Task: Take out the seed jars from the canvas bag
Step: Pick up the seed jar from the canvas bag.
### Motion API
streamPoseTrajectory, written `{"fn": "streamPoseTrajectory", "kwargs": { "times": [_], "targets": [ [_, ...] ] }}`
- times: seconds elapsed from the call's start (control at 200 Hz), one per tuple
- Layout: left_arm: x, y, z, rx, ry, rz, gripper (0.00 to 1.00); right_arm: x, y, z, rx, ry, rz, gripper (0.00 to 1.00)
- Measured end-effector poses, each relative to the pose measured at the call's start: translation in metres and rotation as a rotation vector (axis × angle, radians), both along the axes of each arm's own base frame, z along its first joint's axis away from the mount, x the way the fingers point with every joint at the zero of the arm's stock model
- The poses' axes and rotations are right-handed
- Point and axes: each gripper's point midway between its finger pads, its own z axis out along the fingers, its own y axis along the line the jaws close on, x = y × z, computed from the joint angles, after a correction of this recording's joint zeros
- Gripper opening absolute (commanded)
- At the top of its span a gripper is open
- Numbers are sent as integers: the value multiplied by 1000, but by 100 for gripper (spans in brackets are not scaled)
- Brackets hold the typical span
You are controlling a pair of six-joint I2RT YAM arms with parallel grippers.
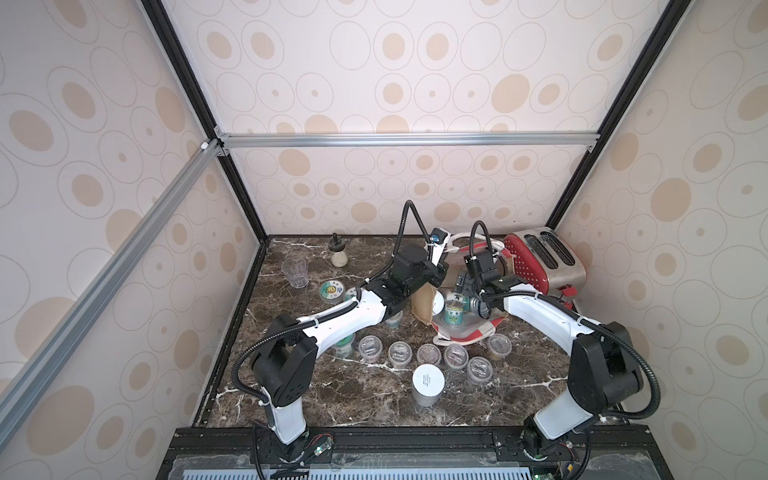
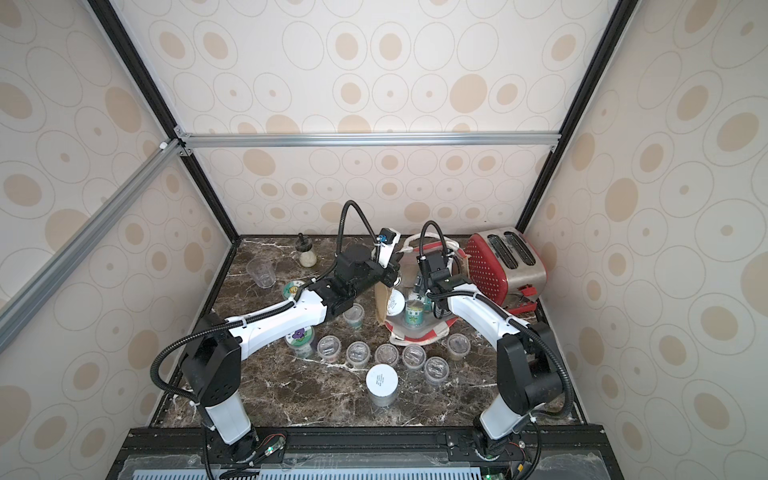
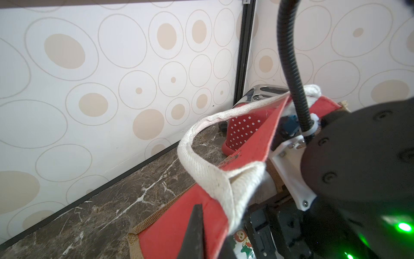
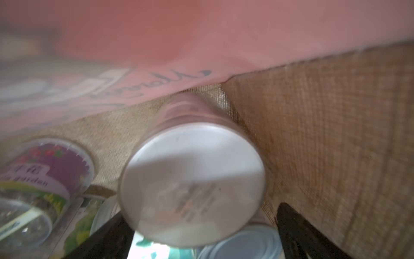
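The canvas bag (image 1: 424,306) (image 2: 380,307) lies on its side at the back middle, mouth toward the front. My left gripper (image 1: 443,269) (image 3: 210,242) is shut on the bag's red side panel (image 3: 177,222) beside the white handle (image 3: 215,179), holding it up. My right gripper (image 1: 463,287) (image 4: 197,233) is open inside the bag, with a white-lidded seed jar (image 4: 192,190) between its fingers (image 4: 291,224). More seed jars lie in the bag (image 1: 454,312) (image 4: 44,170). Several seed jars stand on the table in front (image 1: 400,353) (image 2: 381,384).
A red dotted toaster (image 1: 544,262) stands just right of the bag at the back right. A clear tumbler (image 1: 295,272) and a glass shaker (image 1: 338,251) are at the back left. A flower-lid jar (image 1: 331,291) sits beside the left arm.
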Motion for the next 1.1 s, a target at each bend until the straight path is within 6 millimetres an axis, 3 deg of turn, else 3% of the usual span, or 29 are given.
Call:
{"fn": "streamPoseTrajectory", "kwargs": {
  "times": [0.73, 0.925, 1.1],
  "targets": [
    [1, 0, -13, 25, 24, 4, 0, 60, 20, -23, -24, -52, 156, 99],
    [2, 1, -14, 29, 26, 9, 0, 68, 20, -24, -30, -67, 193, 90],
    [3, 0, -16, 31, 28, 13, 0, 71, 20, -24, -22, -70, 218, 77]
  ]
}}
